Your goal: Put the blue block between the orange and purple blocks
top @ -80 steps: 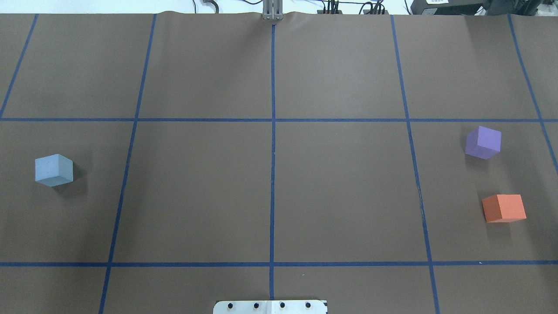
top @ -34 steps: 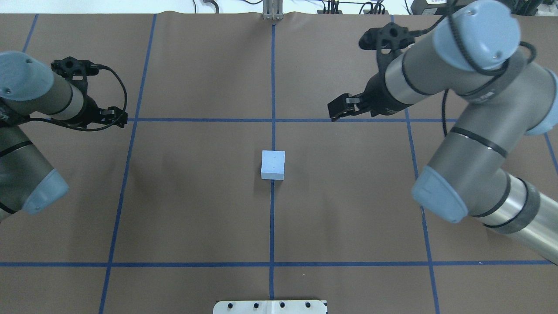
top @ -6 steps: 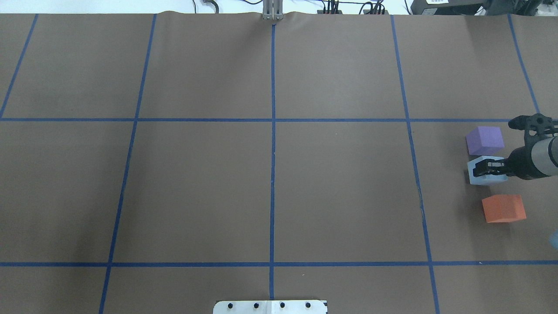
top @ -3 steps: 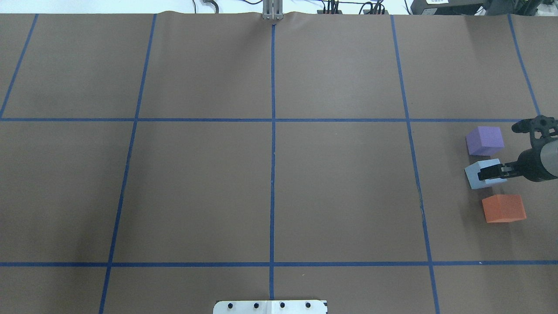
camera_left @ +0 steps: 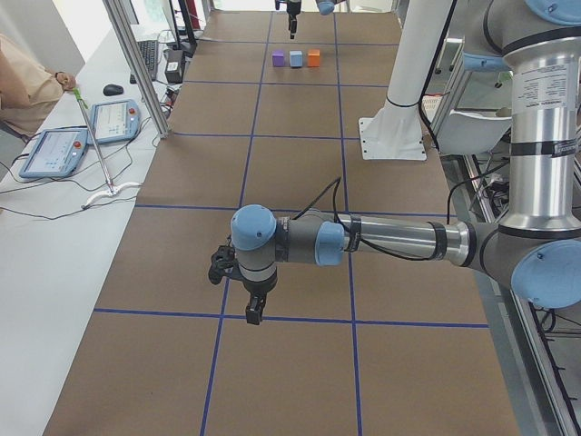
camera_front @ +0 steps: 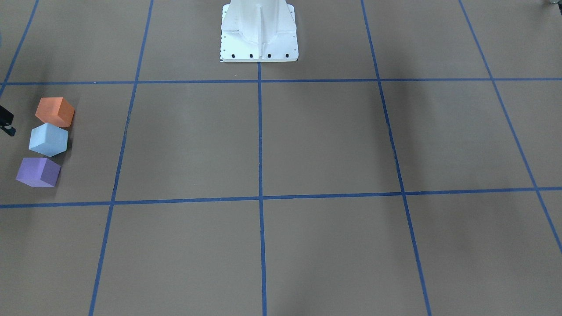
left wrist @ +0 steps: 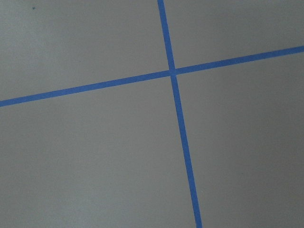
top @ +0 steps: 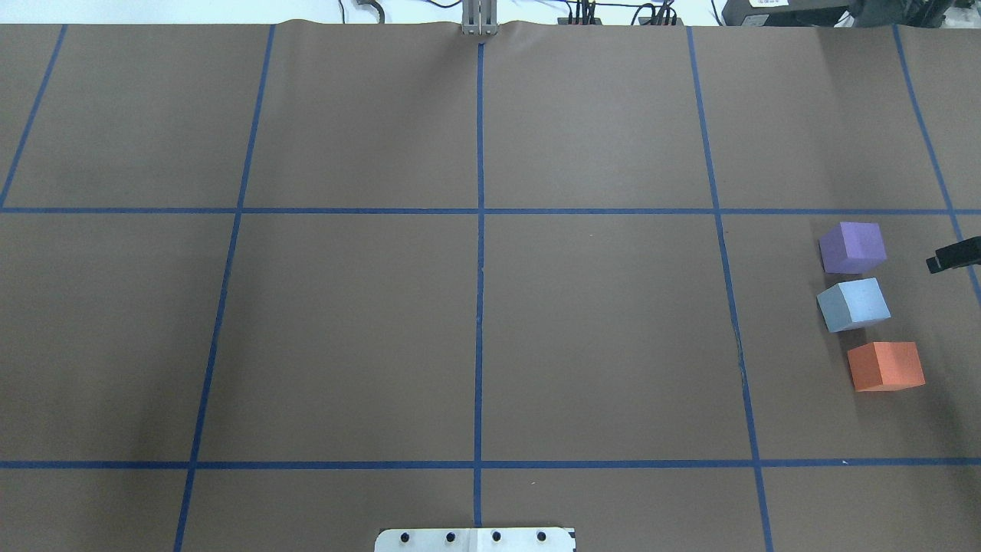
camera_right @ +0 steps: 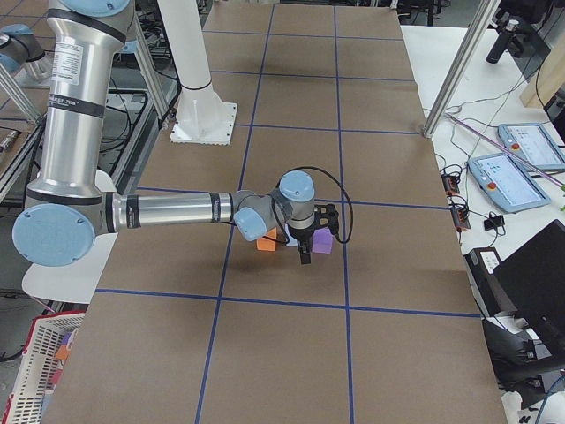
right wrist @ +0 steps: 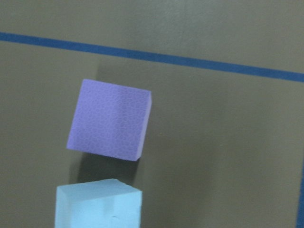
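Note:
The blue block (top: 853, 304) stands free on the table between the purple block (top: 852, 248) and the orange block (top: 886, 366), in a line at the far right. In the front-facing view, on the left, are orange (camera_front: 55, 111), blue (camera_front: 48, 139) and purple (camera_front: 38, 171). My right gripper (top: 953, 255) is at the right edge, beside the purple block, clear of all blocks, open and empty. The right wrist view shows the purple block (right wrist: 109, 118) and the blue block's top (right wrist: 97, 204). My left gripper (camera_left: 253, 313) shows only in the exterior left view; it is empty, but I cannot tell whether it is open or closed.
Brown table cover with blue tape grid lines (top: 480, 230). The robot's white base plate (top: 475, 540) is at the near middle edge. The left wrist view shows only a tape crossing (left wrist: 172, 72). Tablets (camera_left: 86, 132) lie on the side bench.
My right gripper has let go of the blue block and drawn back right, off towards the frame's edge. The blue block stays between purple and orange.

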Tool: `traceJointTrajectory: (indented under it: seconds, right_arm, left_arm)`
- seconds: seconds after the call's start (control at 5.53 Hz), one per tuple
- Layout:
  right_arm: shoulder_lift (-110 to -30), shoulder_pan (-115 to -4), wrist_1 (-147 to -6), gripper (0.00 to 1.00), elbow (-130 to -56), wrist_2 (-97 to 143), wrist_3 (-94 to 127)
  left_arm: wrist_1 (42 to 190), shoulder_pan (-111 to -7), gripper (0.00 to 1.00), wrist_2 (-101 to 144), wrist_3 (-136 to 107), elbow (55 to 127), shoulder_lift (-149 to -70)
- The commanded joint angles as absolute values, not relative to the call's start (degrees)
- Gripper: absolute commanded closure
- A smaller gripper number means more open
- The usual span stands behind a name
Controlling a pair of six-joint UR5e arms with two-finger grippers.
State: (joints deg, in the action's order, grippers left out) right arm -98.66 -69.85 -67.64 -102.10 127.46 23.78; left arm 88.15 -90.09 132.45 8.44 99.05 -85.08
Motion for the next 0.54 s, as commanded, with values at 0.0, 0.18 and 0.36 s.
traceJointTrajectory:
  seconds: [0.0,0.18,0.36]
  right_arm:
    - [-95.71,-73.30,-75.40,0.00,-104.58,129.28,19.96]
    - [-96.41,-77.65,-77.15,0.00,-103.98,132.51,14.12]
    - [-95.72,-84.48,-86.91,0.01,-104.58,132.97,3.71]
  left_arm:
    - [88.15,-90.09,0.00,132.45,8.44,98.97,-85.08]
    - [88.15,-90.09,0.00,132.45,8.44,98.96,-85.08]
    - [87.98,-90.09,0.00,132.36,8.35,98.36,-85.08]
